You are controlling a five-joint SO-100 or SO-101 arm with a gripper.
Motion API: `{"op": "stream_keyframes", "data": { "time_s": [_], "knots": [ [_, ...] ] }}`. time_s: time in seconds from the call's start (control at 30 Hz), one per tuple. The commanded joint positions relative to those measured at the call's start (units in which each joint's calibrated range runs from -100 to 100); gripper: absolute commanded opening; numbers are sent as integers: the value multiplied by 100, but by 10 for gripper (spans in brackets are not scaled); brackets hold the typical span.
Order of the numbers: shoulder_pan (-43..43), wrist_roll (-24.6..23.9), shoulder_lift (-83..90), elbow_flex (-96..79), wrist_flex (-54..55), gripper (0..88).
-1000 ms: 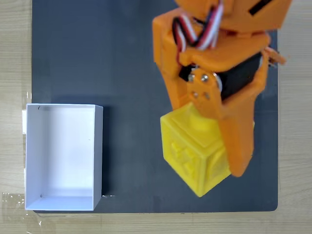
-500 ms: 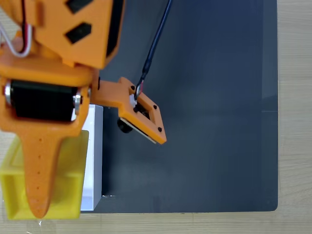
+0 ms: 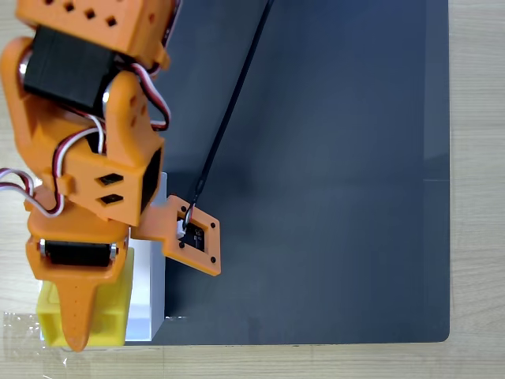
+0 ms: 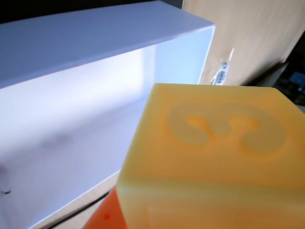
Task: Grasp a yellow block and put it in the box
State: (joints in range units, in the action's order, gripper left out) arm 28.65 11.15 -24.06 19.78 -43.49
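One yellow block (image 3: 110, 312) held by the orange tool (image 3: 77, 320) over the near end of the white box (image 3: 150, 284), on a dark mat laid on a pale wood worktop (image 3: 477, 158).

Seen from the fixed view, the tool is clamped on the block at the lower left, with one long orange finger (image 3: 75, 316) lying across the block's top. The arm covers most of the box, leaving its right wall and a strip of white floor. A dark grey mat (image 3: 331, 158) covers the middle of the worktop, and clear tape (image 3: 20, 335) shines at the lower left corner. A black cable (image 3: 229, 110) runs down to the orange camera mount (image 3: 193, 237). From the wrist view, the block (image 4: 214, 162) bears a raised 3 and hangs close above the box's plain white inside (image 4: 71, 119).
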Motion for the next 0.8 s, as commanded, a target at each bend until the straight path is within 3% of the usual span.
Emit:
{"op": "stream_keyframes", "data": {
  "time_s": [0.0,0.37,0.77],
  "knots": [
    [64,13,-77,568,125,321],
    [451,-23,-263,459,-49,321],
    [325,-34,-272,315,-712,329]
  ]
}}
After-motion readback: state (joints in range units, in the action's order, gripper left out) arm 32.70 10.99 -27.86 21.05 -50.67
